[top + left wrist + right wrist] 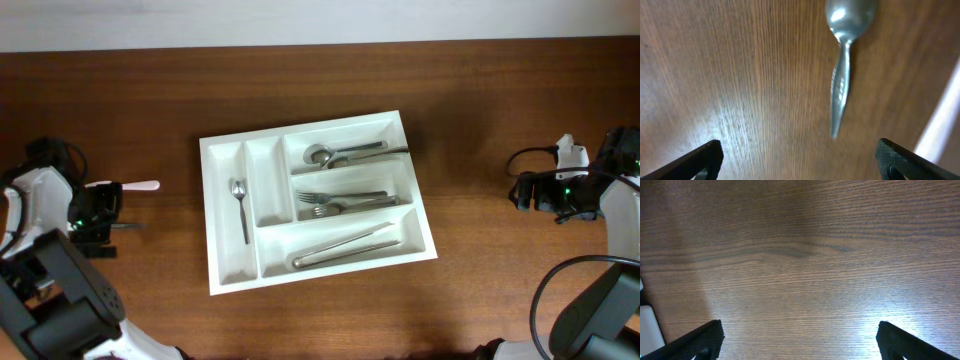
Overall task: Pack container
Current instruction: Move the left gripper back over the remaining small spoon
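Observation:
The white five-compartment container (265,185) lies mid-table and holds spoons (345,154), forks (340,203), knives (345,247) and one small spoon (239,205) in a narrow slot. My left gripper (110,212) is at the far left, open and empty (800,167). A metal spoon (842,60) lies on the wood ahead of it, handle towards the jaws, not between them. My right gripper (525,192) is at the far right, open and empty (800,340) over bare wood.
A pale pink-tipped utensil (130,186) lies beside the left gripper; a white strip (940,120) shows at the right edge of the left wrist view. A white edge (647,325) shows at the left of the right wrist view. Cables loop by the right arm (560,290).

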Available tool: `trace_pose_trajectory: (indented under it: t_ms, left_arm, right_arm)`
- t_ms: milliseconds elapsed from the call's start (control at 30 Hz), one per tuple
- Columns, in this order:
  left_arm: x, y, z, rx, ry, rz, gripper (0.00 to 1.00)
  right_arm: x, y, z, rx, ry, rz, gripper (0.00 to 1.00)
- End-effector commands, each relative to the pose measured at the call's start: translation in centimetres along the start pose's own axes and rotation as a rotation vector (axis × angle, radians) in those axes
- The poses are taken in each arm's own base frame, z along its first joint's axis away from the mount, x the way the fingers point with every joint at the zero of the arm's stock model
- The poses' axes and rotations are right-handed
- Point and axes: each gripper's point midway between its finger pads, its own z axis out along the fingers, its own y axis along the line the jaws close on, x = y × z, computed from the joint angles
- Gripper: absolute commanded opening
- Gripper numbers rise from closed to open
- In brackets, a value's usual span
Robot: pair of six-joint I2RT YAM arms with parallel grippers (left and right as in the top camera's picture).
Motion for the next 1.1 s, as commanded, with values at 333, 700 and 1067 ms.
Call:
trace_pose_trajectory:
  t_ms: [333,700,1067]
  left_arm:
    - [-1.9,1.7,2.9,-0.098,-0.025,-0.047,0.99]
    - [-3.2,0.9,3.0,-0.063,-0.069,-0.042,0.99]
    - [-3.8,-0.1,3.0,-0.023,-0.095,-0.042,0.99]
  right_arm:
    - [0.1,0.0,0.0,-0.010,-0.003,-0.004,0.99]
    - [0.0,0.0,0.0,-0.010,-0.004,-0.004,0.99]
    - [0.1,0.0,0.0,-0.010,-0.003,-0.004,0.99]
